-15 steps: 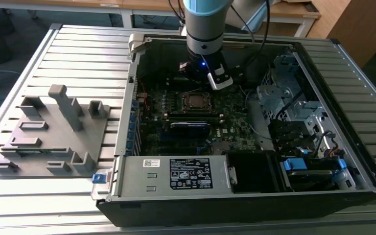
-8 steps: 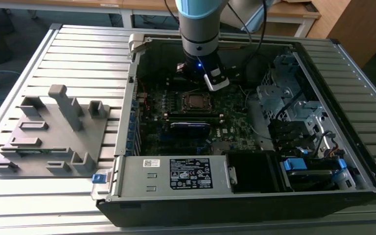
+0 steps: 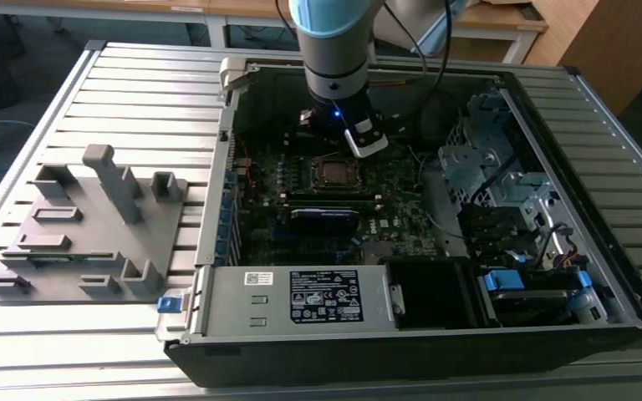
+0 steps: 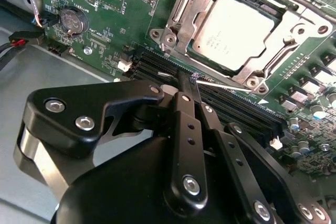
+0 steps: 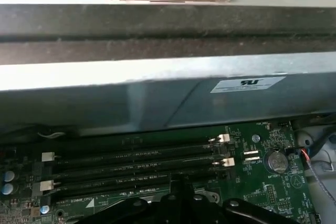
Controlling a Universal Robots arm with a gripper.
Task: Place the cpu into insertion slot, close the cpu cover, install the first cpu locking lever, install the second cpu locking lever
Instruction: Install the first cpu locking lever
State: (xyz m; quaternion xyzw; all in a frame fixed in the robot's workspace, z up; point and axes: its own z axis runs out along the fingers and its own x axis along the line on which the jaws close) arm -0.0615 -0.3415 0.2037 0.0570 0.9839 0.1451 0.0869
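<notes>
One gripper, one seated chip: work stands at the socket's edge.

I read the gripper as drawn together, its tips at the thin locking lever just beside the memory slots; whether they pinch that wire I cannot tell. The cpu lies flat in the insertion slot, framed by the cpu cover, which appears lowered over its rim. I judge the chip light, rigid and delicate, best handled by its edges only; the lever looks like springy steel wire. Room is tight: memory slots alongside, the case wall near, open board toward the coin cell.
</notes>
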